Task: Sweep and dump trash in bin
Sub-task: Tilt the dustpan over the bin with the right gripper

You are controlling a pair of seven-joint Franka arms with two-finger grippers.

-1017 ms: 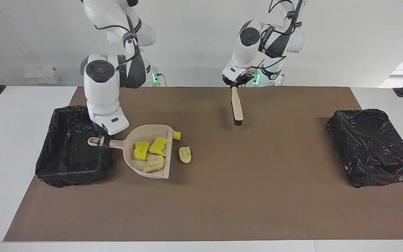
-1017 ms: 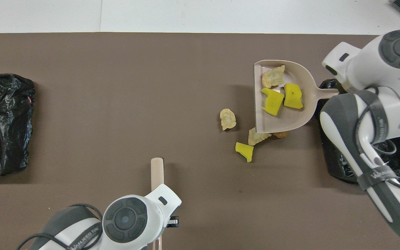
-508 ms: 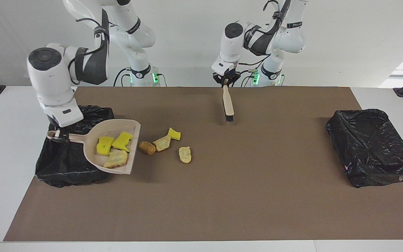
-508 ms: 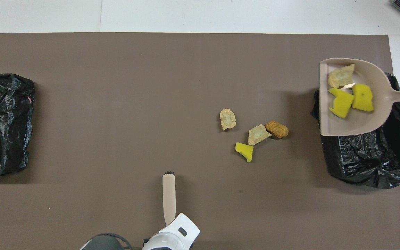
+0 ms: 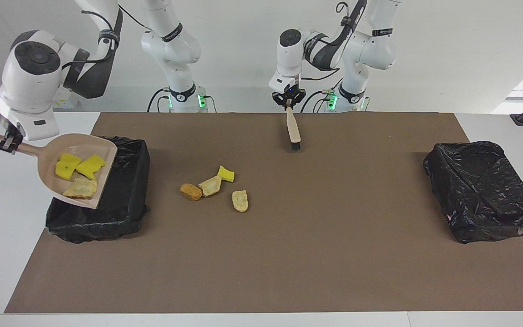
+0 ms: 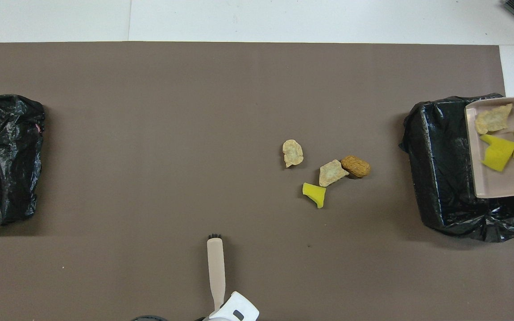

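My right gripper [image 5: 8, 144] is shut on the handle of the beige dustpan [image 5: 46, 156], held tilted in the air over the black-lined bin [image 5: 120, 195] at the right arm's end of the table. Trash lies in the pan: two yellow sponge pieces [image 5: 67, 166] and a tan lump [image 5: 80, 187]. Several more trash scraps lie on the brown mat, among them a brown lump [image 5: 191, 191] and a yellow sponge wedge [image 5: 226, 174]. My left gripper [image 5: 288, 104] is shut on the handle of a beige brush [image 5: 293, 129], which hangs bristles down over the mat's edge nearest the robots.
A second black-lined bin [image 5: 484, 190] stands at the left arm's end of the table. The brown mat [image 5: 316, 254] covers most of the white table. In the overhead view the dustpan [image 6: 502, 180] overlaps the bin [image 6: 440, 169] below it.
The right arm lifted the loaded dustpan higher and carried it over the bin, uncovering two lumps on the mat. The left gripper drew the brush back toward the robots.
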